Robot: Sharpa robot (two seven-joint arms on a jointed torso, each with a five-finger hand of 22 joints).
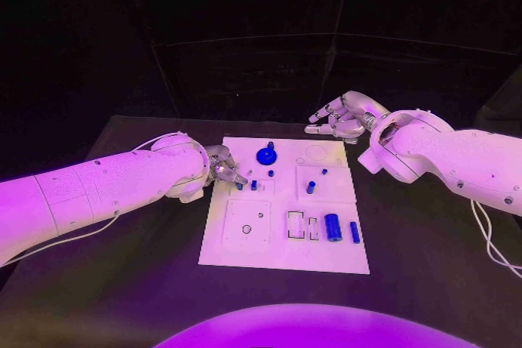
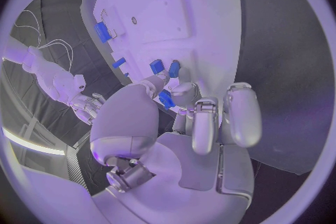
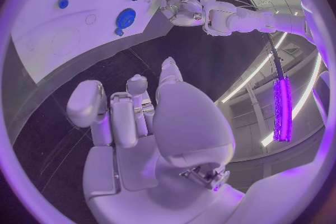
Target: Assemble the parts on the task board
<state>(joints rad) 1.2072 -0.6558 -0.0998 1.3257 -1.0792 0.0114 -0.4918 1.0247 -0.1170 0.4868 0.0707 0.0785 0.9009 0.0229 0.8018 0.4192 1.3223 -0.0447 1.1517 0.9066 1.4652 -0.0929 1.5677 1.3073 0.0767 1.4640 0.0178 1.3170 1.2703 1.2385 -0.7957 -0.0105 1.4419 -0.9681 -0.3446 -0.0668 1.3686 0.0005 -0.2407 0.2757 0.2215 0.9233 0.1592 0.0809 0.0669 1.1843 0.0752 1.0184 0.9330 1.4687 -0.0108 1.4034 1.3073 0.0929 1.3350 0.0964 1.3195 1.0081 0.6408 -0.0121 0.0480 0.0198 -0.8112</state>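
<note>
At frame centre, my left hand (image 1: 221, 169) hung empty over small blue parts near the white task board's (image 1: 250, 250) left edge, while my right hand (image 1: 339, 115) hovered empty, fingers loosely curled, beyond its upper-right corner.

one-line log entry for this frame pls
left hand: holds nothing, over small blue parts near task board left edge | right hand: holds nothing, off board's far right corner | blue gear: on board
</note>
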